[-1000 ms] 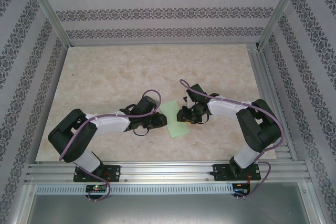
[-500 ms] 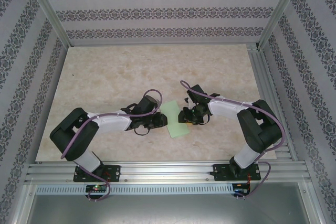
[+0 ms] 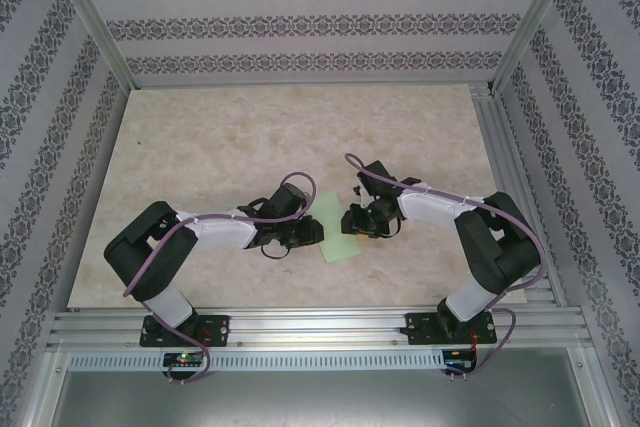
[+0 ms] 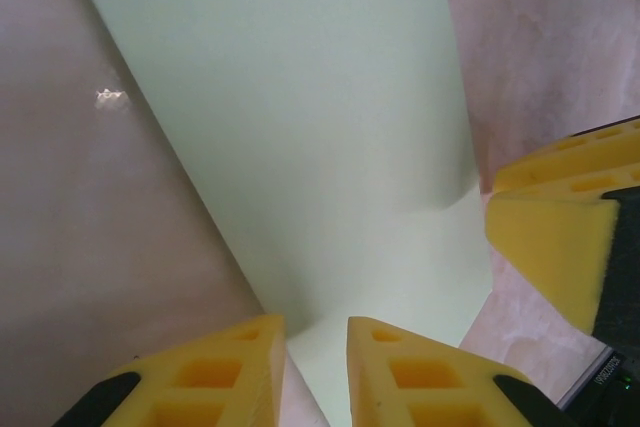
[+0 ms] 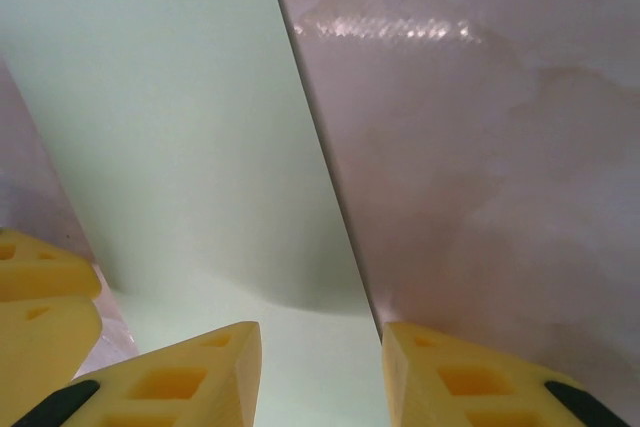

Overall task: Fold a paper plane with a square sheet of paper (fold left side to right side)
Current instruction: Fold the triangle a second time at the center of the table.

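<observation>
- top external: both arms lean in over the middle of the table (image 3: 250, 137). the left gripper (image 3: 318, 232) and right gripper (image 3: 347, 219) are almost nose to nose over the square sheet of paper (image 3: 341, 249), which lies on the table between them. crowded like that, i'd worry the two heads bump and shove the sheet askew.
- left wrist: the left gripper (image 4: 315, 327) has its yellow tips partly open, with a small gap between them. the left edge of the square sheet of paper (image 4: 300, 97) runs into that gap, but i cannot tell whether it truly pinches the paper. if only a corner is nipped, such thin paper could slip free or crumple once lifted.
- right wrist: the right gripper (image 5: 320, 332) has its jaws apart, holding nothing, and straddles the sheet's right edge where it meets bare table. if that edge isn't pinned, the whole sheet may drag along and the fold land crooked.
</observation>
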Action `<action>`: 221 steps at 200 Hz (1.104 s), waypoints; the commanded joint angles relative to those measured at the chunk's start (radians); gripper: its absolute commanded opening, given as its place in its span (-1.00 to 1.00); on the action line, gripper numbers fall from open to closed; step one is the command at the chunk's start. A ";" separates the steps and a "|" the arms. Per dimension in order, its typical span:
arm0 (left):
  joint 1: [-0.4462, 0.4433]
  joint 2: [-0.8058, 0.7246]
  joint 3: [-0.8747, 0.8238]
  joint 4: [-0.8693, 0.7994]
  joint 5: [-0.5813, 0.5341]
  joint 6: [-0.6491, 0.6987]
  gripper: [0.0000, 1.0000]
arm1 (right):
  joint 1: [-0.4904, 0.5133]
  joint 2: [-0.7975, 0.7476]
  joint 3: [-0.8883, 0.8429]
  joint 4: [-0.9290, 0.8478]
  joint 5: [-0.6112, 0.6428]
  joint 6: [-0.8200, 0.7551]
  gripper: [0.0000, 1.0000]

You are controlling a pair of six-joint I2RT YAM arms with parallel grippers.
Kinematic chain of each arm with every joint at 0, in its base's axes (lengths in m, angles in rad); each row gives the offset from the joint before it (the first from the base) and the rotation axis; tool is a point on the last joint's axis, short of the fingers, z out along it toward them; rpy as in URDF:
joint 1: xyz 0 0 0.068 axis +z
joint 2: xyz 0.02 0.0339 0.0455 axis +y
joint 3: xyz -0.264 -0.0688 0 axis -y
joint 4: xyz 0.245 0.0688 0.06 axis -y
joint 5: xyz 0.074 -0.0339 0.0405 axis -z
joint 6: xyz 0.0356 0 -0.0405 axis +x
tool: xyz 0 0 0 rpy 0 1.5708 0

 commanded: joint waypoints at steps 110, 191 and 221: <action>-0.045 0.040 0.025 -0.011 -0.022 -0.008 -0.66 | -0.038 -0.066 -0.033 0.010 -0.007 -0.021 -0.23; -0.045 0.039 0.005 -0.035 -0.046 -0.004 -0.68 | -0.059 -0.084 -0.092 0.077 -0.115 0.017 -0.23; -0.045 0.042 0.007 -0.033 -0.044 -0.002 -0.69 | -0.060 -0.059 -0.094 0.069 -0.129 0.035 -0.23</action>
